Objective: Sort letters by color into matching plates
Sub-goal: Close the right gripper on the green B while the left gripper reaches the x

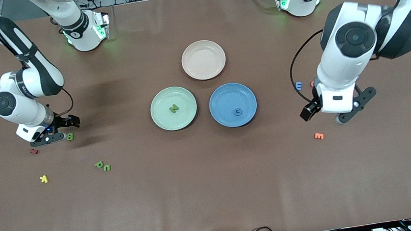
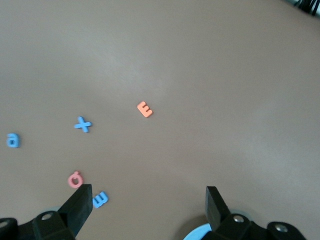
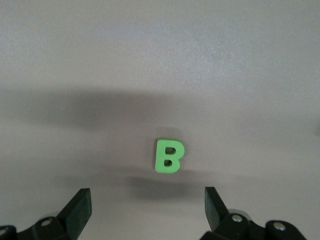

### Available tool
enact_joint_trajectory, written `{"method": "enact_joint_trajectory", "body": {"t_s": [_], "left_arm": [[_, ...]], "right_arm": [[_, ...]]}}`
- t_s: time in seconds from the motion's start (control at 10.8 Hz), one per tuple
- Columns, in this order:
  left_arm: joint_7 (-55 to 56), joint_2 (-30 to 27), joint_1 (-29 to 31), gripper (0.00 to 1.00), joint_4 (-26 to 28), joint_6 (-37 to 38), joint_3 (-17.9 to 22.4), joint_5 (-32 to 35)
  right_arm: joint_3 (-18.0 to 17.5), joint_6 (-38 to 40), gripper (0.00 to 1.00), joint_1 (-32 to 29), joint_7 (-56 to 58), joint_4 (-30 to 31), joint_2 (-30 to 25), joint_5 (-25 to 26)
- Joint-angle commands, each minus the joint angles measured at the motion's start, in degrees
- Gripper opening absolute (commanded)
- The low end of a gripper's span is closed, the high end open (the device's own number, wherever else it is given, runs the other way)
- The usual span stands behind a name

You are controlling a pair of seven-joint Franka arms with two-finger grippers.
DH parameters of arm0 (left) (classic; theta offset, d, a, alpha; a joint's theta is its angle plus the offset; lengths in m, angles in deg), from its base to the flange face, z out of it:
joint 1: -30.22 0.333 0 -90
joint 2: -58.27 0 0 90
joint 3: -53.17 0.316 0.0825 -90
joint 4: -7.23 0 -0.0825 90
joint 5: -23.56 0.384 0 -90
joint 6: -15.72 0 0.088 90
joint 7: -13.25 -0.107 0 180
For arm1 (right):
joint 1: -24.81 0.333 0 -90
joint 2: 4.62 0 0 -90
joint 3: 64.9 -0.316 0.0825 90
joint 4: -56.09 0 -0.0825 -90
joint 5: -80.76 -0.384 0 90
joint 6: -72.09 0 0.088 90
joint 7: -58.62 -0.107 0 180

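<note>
A mint green plate (image 1: 160, 98) holds a green N (image 1: 174, 108), and beside it a blue plate (image 1: 219, 99) holds a blue G (image 1: 237, 112). My right gripper (image 1: 60, 131) (image 3: 147, 205) hangs open and low, with a green B (image 1: 69, 136) (image 3: 169, 156) lying on the table just ahead of its fingertips. Green P (image 1: 98, 164) and U (image 1: 107, 167) lie nearer the front camera. My left gripper (image 1: 334, 116) (image 2: 147, 200) is open and empty. Around it lie a blue E (image 2: 100, 199), a blue X (image 2: 83, 124) and another blue letter (image 2: 13, 140).
A beige-pink plate (image 1: 203, 59) stands farther from the front camera than the two others. A yellow K (image 1: 44, 179) and a red letter (image 1: 34, 151) lie near the right gripper. An orange E (image 1: 318, 136) (image 2: 144, 109) and a pink letter (image 2: 75, 179) lie near the left gripper.
</note>
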Motion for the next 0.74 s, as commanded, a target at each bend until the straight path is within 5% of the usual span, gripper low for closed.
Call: {"method": "enact_joint_trajectory", "body": {"t_s": [0.0,0.18,0.65], "left_arm": [[-11.7,-1.3,0.5,1.00,-8.7,11.6,-0.7,-1.5],[-17.2,-2.7,0.9,1.00,-10.9,13.2,-0.2,-1.5],[-36.2,-4.9,13.0,1.00,-10.9,13.2,-0.2,-7.3]], "right_arm": [[-1.0,-4.2,1.00,-2.2,-0.1,0.4,2.1,0.7],[-0.9,-7.7,1.00,-2.3,-0.2,0.3,4.3,0.8],[-0.9,-9.2,1.00,-3.6,-0.2,0.0,5.7,1.2]]}}
